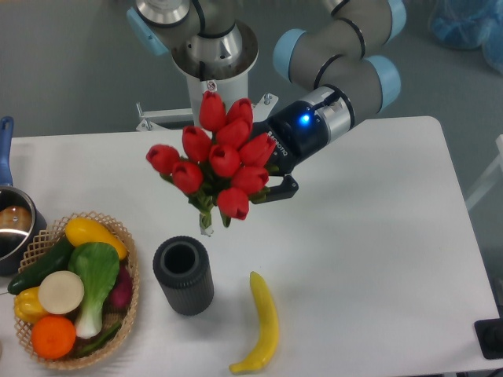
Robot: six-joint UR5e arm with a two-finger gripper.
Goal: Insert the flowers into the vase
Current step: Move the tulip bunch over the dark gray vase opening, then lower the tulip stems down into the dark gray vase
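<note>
Above the white bench (377, 259), near its middle, the flowers (216, 161) hang in the air, carried by the claw (263, 184). The claw's fingers are mostly hidden behind the red buds, but the bunch has no other support, so the claw is judged to be pinching it high on the stems. The stem ends point down and a little to the left, and their cut tips show just above the vase (183, 275), offset slightly to its right and clear of it.

The vase stands upright on the bench with its round mouth open and nothing inside. Beside it on the left sits a wicker basket (126, 310) of vegetables, and to its right lies a banana (263, 322); a pot (12, 224) is at the far left edge.

The step in hand looks like the carry: the bunch is lifted and nearly above its target, but not yet lined up or lowered. The next move calls for a small shift left and toward the camera so the stem tips sit over the mouth, with the stems brought closer to upright. Then a straight descent should follow. Since the buds spread wider than the vase, only the stems can enter, and a stray tip catching the rim could tip the vase.
</note>
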